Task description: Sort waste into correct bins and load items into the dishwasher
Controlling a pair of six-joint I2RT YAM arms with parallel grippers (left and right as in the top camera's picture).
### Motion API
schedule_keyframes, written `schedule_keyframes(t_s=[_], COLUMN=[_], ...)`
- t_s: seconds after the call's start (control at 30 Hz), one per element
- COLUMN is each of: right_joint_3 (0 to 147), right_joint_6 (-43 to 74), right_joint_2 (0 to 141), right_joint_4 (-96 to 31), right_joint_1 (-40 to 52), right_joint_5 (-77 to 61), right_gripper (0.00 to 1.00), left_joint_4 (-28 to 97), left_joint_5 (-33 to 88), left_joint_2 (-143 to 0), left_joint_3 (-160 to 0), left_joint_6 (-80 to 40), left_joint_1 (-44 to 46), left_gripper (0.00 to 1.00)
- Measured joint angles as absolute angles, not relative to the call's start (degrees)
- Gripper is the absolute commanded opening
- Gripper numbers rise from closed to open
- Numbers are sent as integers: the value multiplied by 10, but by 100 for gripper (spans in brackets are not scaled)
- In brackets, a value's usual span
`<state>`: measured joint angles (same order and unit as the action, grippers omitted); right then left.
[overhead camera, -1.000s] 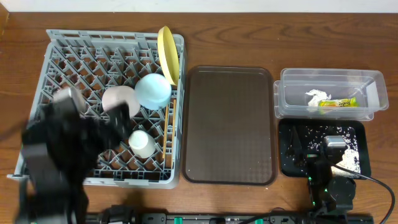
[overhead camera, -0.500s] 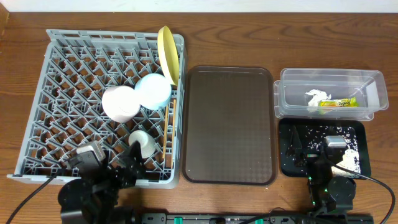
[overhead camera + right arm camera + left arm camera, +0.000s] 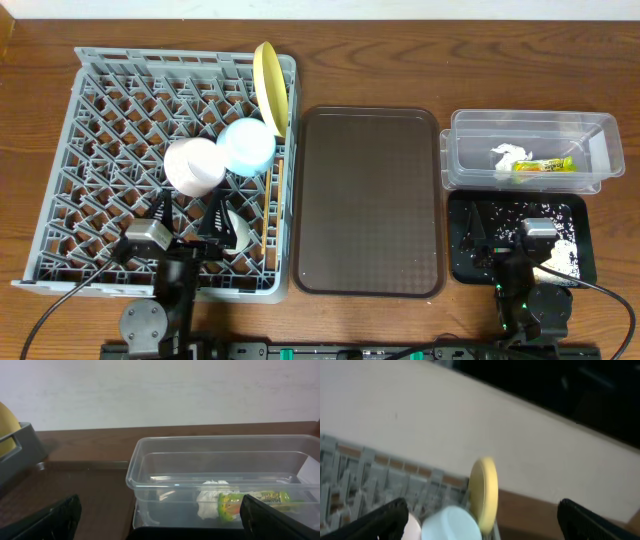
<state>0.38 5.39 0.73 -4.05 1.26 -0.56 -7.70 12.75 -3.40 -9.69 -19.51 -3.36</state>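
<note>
The grey dish rack (image 3: 110, 110) holds the yellow plate (image 3: 268, 85) on edge, the light blue bowl (image 3: 247, 146), the white bowl (image 3: 194, 165) and the white cup (image 3: 234, 230). Thin wooden chopsticks (image 3: 270, 215) lie along its right side. My left gripper (image 3: 188, 215) is open and empty over the rack's front, beside the cup. The left wrist view shows its jaws (image 3: 485, 525), the plate (image 3: 485, 490) and the blue bowl (image 3: 452, 522). The clear tub (image 3: 530, 118) holds the napkin (image 3: 508, 157) and wrapper (image 3: 543, 166). My right gripper (image 3: 525, 240) is open over the black tray (image 3: 460, 262), which holds rice scraps (image 3: 562, 255).
The brown serving tray (image 3: 368, 200) lies bare between the rack and the bins. In the right wrist view the jaws (image 3: 160, 520) face the clear tub (image 3: 150, 460), with the napkin (image 3: 210, 500) and wrapper (image 3: 250, 500) inside. Both arm bases stand at the table's front edge.
My left arm has pulled back from over the rack's left half to its front edge, uncovering the empty grid. The right arm has not moved.
</note>
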Motion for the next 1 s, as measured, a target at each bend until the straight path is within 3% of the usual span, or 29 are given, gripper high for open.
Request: schedule_keyframes(t_s=[0.3,0.7,1.0], right_joint_3=[4,4,4], right_joint_6=[54,54,54], right_joint_2=[7,7,7], right_joint_4=[-40,-40,-40], right_joint_1=[13,13,13], right_joint_5=[-6,-6,-6], right_gripper=[99,99,99], left_joint_4=[-161,-10,9], left_joint_5=[101,85,72], left_joint_2=[-19,-6,-6], left_joint_3=[-12,-4,-8], left_joint_6=[-195,-111,-10], left_joint_1=[-32,-31,-29], left_gripper=[96,96,96])
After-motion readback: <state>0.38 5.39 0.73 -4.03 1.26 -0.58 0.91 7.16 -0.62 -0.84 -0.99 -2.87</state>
